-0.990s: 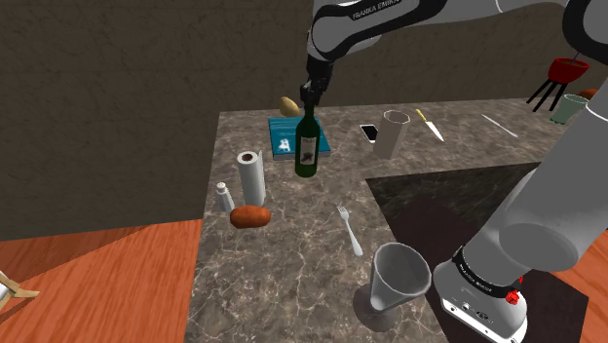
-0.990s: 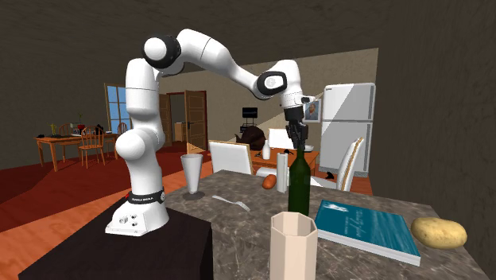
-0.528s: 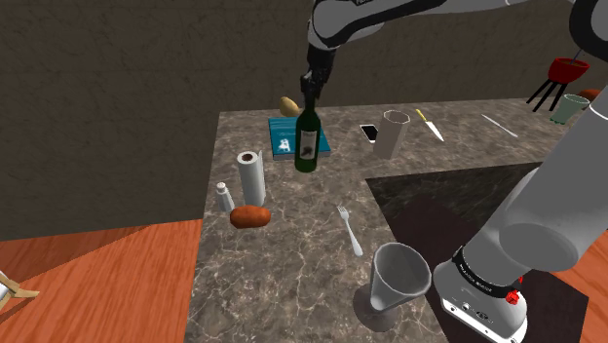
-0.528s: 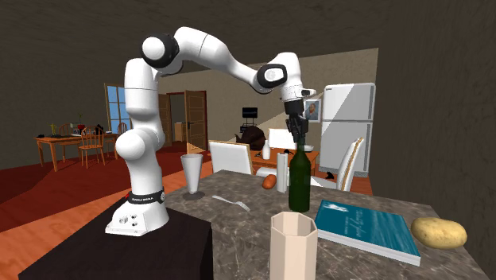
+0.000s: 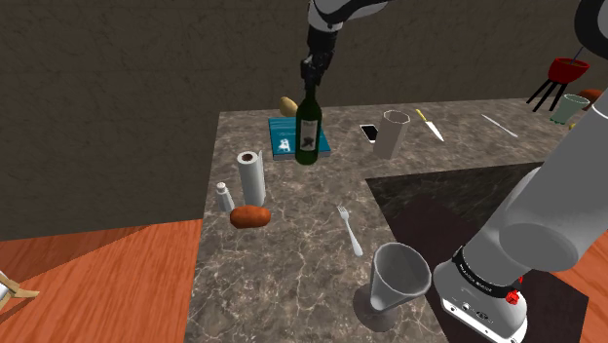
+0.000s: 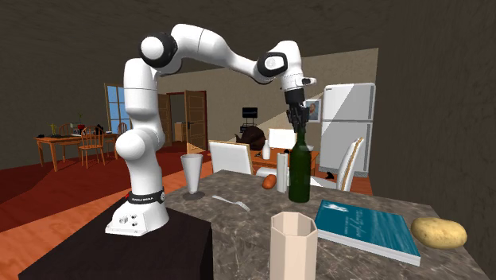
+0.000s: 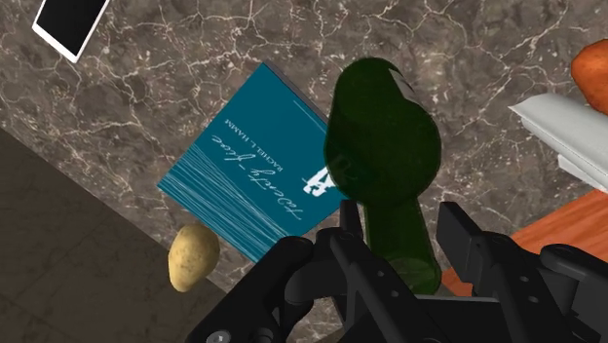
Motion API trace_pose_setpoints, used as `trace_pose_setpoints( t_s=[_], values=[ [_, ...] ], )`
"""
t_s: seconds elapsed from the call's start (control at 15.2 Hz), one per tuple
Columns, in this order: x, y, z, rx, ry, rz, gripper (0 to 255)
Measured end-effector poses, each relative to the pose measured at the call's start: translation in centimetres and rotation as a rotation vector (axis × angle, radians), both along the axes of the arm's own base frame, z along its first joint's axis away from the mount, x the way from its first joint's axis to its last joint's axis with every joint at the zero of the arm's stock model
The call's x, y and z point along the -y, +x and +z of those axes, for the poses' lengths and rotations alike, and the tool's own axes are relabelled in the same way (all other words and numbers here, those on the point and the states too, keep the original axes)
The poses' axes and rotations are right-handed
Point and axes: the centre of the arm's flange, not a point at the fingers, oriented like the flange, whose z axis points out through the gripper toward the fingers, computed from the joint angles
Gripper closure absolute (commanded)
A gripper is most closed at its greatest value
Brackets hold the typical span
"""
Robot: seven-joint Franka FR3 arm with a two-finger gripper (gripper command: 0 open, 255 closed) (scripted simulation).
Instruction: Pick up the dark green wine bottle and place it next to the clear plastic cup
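The dark green bottle [image 5: 308,136] is shown upright, clasped at its neck by the black pincer [image 5: 310,76], whose two fingers are closed against the glass from either side; in the wrist view the neck is seen wedged between them [image 7: 401,248]. The bottle [image 6: 299,171] is held at the far part of the marbled worktop [image 5: 292,263], beside a teal book [image 6: 370,231], and whether its base touches the surface cannot be told. Seen along the pincer, the bottle's shoulder [image 7: 382,146] overlaps a corner of the book [image 7: 248,175], with a potato [image 7: 193,256] lying just past the book's other side. The clear cup [image 5: 398,278] is stood near the worktop's front edge, close to the arm's stand, well apart from the bottle. Between the two lies a fork [image 5: 349,229]. A white paper roll [image 5: 251,175] and an orange-brown vegetable [image 5: 250,216] are placed towards the shoulder view's left of the bottle, and a pale faceted container [image 5: 393,133] towards its right.
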Motion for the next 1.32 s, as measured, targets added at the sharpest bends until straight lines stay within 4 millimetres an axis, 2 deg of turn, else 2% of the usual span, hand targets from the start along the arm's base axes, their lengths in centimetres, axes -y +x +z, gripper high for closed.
trace_pose_setpoints(
  t_s=[1.32],
  values=[
    [0.1,0.1,10.5,0.000,0.000,0.000,255]
  ],
)
